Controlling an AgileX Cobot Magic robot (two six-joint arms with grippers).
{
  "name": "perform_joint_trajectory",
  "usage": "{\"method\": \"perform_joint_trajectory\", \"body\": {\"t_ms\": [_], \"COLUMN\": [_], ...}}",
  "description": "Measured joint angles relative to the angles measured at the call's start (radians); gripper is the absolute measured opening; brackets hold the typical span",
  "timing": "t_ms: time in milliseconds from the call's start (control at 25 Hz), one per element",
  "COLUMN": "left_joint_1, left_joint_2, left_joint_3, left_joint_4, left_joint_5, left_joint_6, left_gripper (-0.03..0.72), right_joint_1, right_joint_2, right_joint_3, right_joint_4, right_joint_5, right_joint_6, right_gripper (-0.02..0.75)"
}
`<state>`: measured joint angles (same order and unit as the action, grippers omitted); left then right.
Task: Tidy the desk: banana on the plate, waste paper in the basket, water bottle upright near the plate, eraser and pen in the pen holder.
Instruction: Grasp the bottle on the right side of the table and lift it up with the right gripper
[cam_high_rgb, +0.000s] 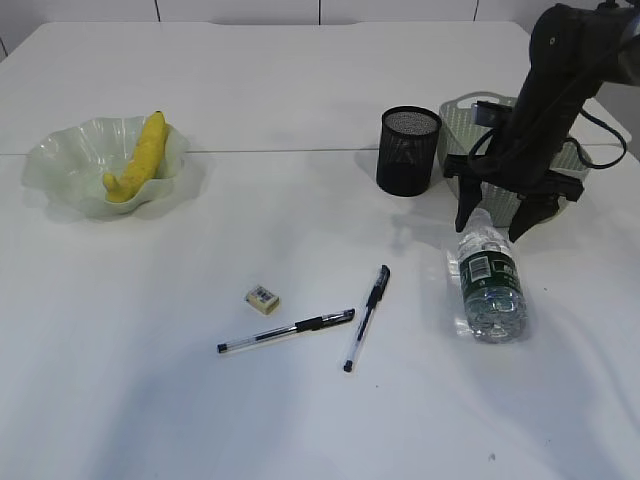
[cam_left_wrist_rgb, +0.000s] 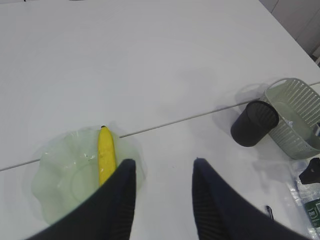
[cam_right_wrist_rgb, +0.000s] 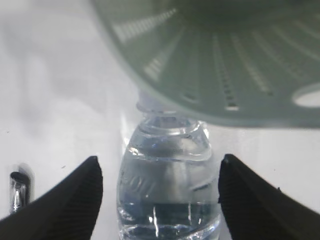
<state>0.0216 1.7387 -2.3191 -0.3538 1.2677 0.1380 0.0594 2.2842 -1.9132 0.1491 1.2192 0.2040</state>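
Straddling lying bottle (cam_high_rgb: 489, 287) with right gripper (cam_high_rgb: 495, 222) open | left gripper (cam_left_wrist_rgb: 162, 172) open high over table (cam_high_rgb: 300, 90)

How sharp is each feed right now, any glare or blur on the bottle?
Exterior view: sharp, even light, soft shadows. Left wrist view: table sharp, fingers blurred. Right wrist view: bottle fairly clear with bright glints; basket out of focus.

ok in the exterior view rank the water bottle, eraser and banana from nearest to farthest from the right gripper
From the right gripper:
1. water bottle, lying on its side directly beneath the open jaws, right side of the table.
2. eraser, near the table's middle, left of the pens.
3. banana, on the plate at far left.
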Motion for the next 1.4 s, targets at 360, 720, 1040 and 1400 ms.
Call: {"method": "perform_joint_trajectory", "body": {"t_ms": [360,720,1040,1400], "left_joint_1": [0.000,0.000,0.000,0.000], "left_joint_2": [0.000,0.000,0.000,0.000], "left_joint_3": [0.000,0.000,0.000,0.000], "left_joint_4": [0.000,0.000,0.003,0.004], "left_joint_5": [0.000,0.000,0.000,0.000], "left_joint_6": [0.000,0.000,0.000,0.000], "left_gripper": [0.262,0.262,0.262,0.262], "right_joint_1": [0.000,0.000,0.021,0.029], "right_joint_2": [0.000,0.000,0.000,-0.004], "right_joint_3": [0.028,0.030,0.030,0.108], "right_joint_4": [0.011,0.040,0.041,0.054], "right_joint_5": [-0.002,-0.002,-0.002,-0.009], "right_joint_6": [0.002,0.002,0.002,0.004], "right_gripper": [0.538,0.538,0.538,0.509]}}
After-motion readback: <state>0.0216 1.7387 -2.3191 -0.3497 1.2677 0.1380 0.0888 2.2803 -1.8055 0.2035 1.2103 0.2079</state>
